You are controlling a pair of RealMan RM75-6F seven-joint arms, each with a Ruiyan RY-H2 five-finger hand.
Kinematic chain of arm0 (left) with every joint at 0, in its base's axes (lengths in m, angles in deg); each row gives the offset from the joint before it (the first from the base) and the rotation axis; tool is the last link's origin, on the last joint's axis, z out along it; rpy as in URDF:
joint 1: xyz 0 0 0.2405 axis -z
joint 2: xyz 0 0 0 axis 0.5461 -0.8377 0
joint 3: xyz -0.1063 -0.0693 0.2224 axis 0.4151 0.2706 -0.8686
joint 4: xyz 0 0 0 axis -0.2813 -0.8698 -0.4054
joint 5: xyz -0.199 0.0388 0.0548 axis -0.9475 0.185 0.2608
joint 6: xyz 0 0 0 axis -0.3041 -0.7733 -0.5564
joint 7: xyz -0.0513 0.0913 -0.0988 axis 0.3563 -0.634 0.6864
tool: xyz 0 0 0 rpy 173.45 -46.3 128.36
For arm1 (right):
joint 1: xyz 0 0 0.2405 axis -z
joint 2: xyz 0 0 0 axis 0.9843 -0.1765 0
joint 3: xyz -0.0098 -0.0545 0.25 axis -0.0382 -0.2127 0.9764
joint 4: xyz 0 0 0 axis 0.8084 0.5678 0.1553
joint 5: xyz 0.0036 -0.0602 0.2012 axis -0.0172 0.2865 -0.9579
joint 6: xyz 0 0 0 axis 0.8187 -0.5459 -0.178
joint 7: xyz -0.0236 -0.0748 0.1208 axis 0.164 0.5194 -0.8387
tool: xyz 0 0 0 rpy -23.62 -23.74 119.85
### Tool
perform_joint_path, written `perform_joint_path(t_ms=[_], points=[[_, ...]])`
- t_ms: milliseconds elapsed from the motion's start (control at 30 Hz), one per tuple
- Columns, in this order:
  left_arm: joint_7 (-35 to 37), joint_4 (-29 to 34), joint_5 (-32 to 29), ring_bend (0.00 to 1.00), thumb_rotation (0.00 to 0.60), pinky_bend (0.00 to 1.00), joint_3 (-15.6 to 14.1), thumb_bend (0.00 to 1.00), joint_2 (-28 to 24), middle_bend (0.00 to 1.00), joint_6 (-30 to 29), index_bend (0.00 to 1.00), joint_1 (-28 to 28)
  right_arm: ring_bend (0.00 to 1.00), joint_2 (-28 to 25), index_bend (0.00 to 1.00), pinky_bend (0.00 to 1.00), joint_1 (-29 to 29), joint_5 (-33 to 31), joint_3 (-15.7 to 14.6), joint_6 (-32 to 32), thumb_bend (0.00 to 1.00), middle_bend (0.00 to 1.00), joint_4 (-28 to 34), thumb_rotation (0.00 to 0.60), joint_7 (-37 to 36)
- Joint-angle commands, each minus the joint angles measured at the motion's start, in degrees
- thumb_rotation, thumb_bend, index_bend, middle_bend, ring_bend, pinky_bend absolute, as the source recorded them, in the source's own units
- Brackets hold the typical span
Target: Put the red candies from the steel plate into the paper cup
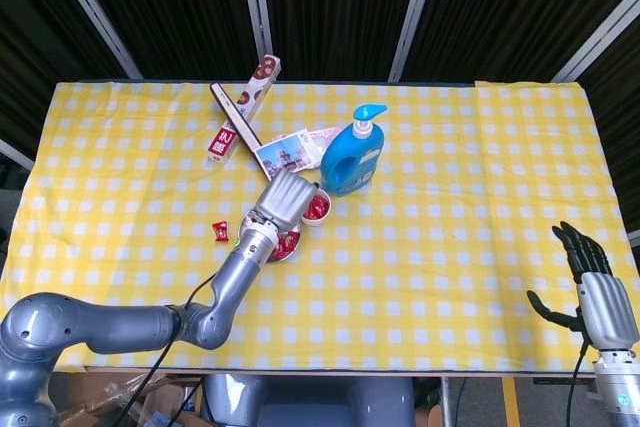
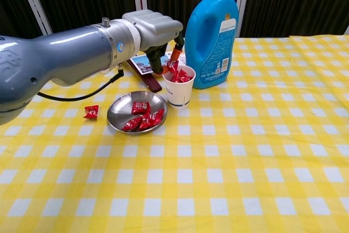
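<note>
A steel plate (image 2: 116, 114) with several red candies (image 2: 143, 119) lies on the yellow checked cloth. Just to its right stands a white paper cup (image 2: 179, 90) with red candies inside. My left hand (image 2: 152, 30) hovers over the cup's left rim and pinches a red candy (image 2: 173, 68) right at the cup's mouth. In the head view the left hand (image 1: 283, 199) covers most of the plate, with the cup (image 1: 316, 208) beside it. My right hand (image 1: 590, 285) is at the table's near right edge, fingers apart and holding nothing.
One red candy (image 2: 91, 112) lies loose on the cloth left of the plate. A blue pump bottle (image 2: 211, 32) stands right behind the cup. A postcard (image 1: 287, 154), a dark stick (image 1: 250, 141) and a long snack box (image 1: 243, 108) lie behind the plate.
</note>
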Motion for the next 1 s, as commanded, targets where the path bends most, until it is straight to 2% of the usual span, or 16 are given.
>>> perform_joint_path(t_ms=[33, 167, 467, 833, 1000], points=[[0.45, -2.92, -1.13, 1.0, 0.6, 1.0, 0.01, 0.34, 1.68, 0.99, 1.34, 0.46, 0.59, 0.0, -0.07, 0.0, 0.0, -0.02, -0.02, 0.01, 0.06, 0.34, 0.0, 0.03, 0.6, -0.11], [0.62, -4.3, -1.65, 1.0, 0.6, 1.0, -0.31, 0.24, 2.52, 0.98, 1.54, 0.39, 0.5, 0.0, -0.13, 0.0, 0.0, -0.06, 0.09, -0.07, 0.18, 0.34, 0.0, 0.06, 0.6, -0.15], [3.82, -0.99, 1.62, 1.0, 0.6, 1.0, 0.39, 0.23, 0.93, 0.98, -1.66, 0.32, -1.28, 0.0, -0.03, 0.0, 0.0, 0.05, 0.16, -0.09, -0.09, 0.34, 0.0, 0.08, 0.6, 0.26], [8.53, 11.39, 8.24, 1.0, 0.6, 1.0, -1.91, 0.22, -9.67, 0.97, -7.46, 0.32, -8.2, 0.0, 0.24, 0.0, 0.0, 0.12, 0.15, -0.14, -0.22, 0.34, 0.0, -0.03, 0.6, 0.79], [8.86, 14.59, 10.2, 1.0, 0.6, 1.0, -5.66, 0.2, -14.42, 0.98, -7.47, 0.41, -11.39, 0.0, 0.32, 0.0, 0.0, 0.17, 0.1, -0.12, -0.33, 0.34, 0.0, -0.03, 0.6, 1.15]])
